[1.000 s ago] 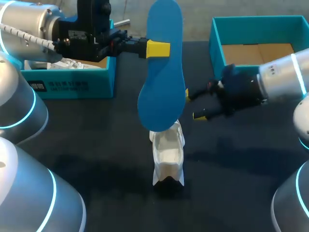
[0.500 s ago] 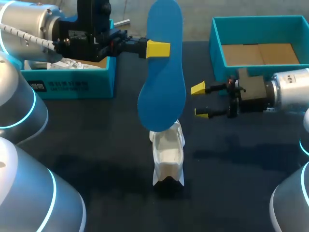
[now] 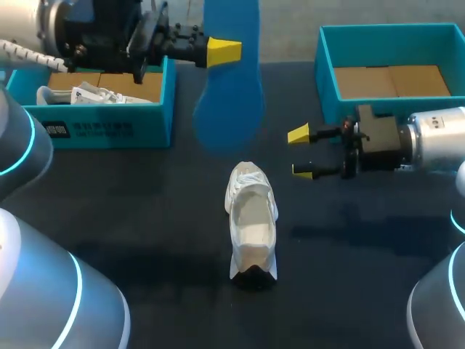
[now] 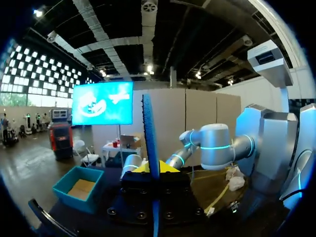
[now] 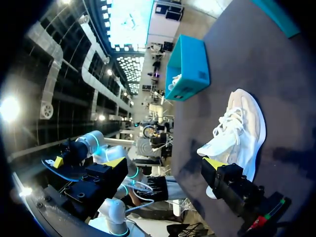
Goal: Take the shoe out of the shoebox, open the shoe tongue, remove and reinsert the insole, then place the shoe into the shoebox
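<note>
One blue insole (image 3: 229, 109), one white shoe (image 3: 252, 218)

White shoe (image 3: 251, 218) stands upright on its sole in the middle of the tabletop (image 3: 145, 211), with loose laces, an open mouth and its dark heel toward the near edge, well apart from both boxes. Blue insole (image 3: 229, 94) is up in the air, pinched near its upper end in the left hand (image 3: 225, 51), hanging above and beyond the shoe's toe. Teal shoebox (image 3: 325, 73) at the far right is open with a bare cardboard floor. A matching teal box (image 3: 109, 129) at the far left holds another white shoe (image 3: 91, 94).
</note>
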{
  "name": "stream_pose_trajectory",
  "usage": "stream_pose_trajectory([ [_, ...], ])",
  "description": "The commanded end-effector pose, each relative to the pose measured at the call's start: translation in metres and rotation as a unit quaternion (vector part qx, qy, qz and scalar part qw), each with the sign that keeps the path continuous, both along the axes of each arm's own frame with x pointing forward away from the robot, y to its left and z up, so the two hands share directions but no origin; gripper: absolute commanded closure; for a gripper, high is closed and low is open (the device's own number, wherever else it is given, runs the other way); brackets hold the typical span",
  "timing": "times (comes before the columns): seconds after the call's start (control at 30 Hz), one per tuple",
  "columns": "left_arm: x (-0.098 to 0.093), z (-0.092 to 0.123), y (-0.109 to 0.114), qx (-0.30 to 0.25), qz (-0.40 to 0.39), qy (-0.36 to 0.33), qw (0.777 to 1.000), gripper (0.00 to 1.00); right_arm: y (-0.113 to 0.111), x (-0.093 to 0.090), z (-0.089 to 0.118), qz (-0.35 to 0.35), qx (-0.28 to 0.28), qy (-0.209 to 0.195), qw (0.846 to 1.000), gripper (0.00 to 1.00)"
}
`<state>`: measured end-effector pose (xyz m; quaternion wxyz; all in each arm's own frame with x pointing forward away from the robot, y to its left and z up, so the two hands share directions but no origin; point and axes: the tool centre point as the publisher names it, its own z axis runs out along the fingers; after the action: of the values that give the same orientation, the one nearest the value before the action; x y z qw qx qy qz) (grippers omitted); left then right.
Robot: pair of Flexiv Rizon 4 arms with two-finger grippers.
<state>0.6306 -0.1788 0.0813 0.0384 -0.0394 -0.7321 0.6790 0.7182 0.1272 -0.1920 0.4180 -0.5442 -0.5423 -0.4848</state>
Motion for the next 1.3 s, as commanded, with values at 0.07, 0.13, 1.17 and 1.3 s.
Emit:
stream_pose_trajectory([
  [0.07,-0.008,0.003,0.008,0.053,0.094,-0.268,0.957,1.00,0.002,0.000,0.000,0.000,-0.001,0.000,1.000,0.00],
  [0.13,-0.008,0.003,0.008,0.053,0.094,-0.268,0.957,1.00,0.002,0.000,0.000,0.000,-0.001,0.000,1.000,0.00],
  [1.17,0.015,-0.064,0.027,0.038,-0.063,-0.542,0.837,1.00,0.002,0.000,0.000,0.000,-0.001,0.000,1.000,0.00],
  [1.3,0.020,-0.073,0.026,0.004,-0.080,-0.618,0.782,1.00,0.002,0.000,0.000,0.000,-0.001,0.000,1.000,0.00],
])
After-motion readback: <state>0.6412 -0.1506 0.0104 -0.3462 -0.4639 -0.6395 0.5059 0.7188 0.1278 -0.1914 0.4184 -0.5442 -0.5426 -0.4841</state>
